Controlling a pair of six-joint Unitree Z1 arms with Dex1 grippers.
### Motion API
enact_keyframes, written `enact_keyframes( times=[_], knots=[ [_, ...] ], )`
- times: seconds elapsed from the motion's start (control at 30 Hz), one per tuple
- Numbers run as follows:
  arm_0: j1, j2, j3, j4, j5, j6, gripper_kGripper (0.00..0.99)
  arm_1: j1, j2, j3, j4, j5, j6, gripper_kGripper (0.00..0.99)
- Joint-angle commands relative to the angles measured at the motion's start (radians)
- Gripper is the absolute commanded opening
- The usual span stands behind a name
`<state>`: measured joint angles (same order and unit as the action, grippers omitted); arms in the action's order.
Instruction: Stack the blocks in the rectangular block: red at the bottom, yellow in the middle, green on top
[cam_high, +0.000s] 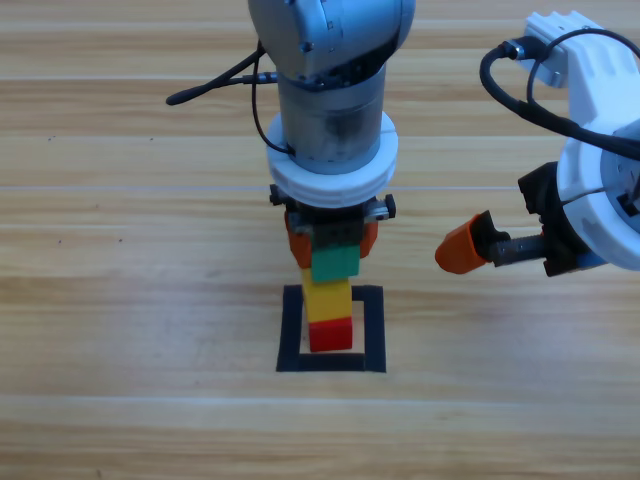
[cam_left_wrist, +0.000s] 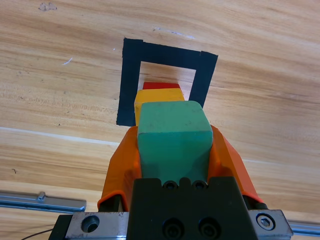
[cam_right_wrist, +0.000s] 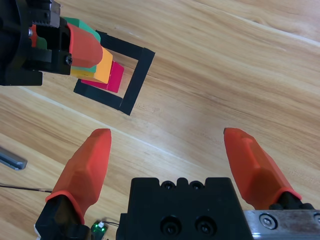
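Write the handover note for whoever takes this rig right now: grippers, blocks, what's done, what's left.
Left gripper: over the rectangular block, shut on the green cube, which sits on or just above the yellow cube; contact cannot be judged.
Right gripper: open, empty, waiting off to the right of the stack.
Done: red cube inside the tape outline, yellow on top of it.
Left: release green, back the left gripper away without knocking the stack, check that all three stay stacked.
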<state>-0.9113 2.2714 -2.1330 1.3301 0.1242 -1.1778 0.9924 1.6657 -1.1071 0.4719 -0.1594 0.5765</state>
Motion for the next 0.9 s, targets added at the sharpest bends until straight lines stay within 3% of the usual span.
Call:
enact_keyframes(
  times=[0.03, 0.9],
  knots=[
    [-0.024, 0.046, 0.004, 0.009, -0.003, 0.02, 0.041, -0.018, -0.015, 0.027, -0.015, -0.003, -0.003, 0.99],
    [-0.02, 0.045, 0.033, 0.009, -0.018, -0.006, 0.041, -0.02, -0.015, 0.027, -0.015, -0.003, -0.004, 0.99]
  ],
)
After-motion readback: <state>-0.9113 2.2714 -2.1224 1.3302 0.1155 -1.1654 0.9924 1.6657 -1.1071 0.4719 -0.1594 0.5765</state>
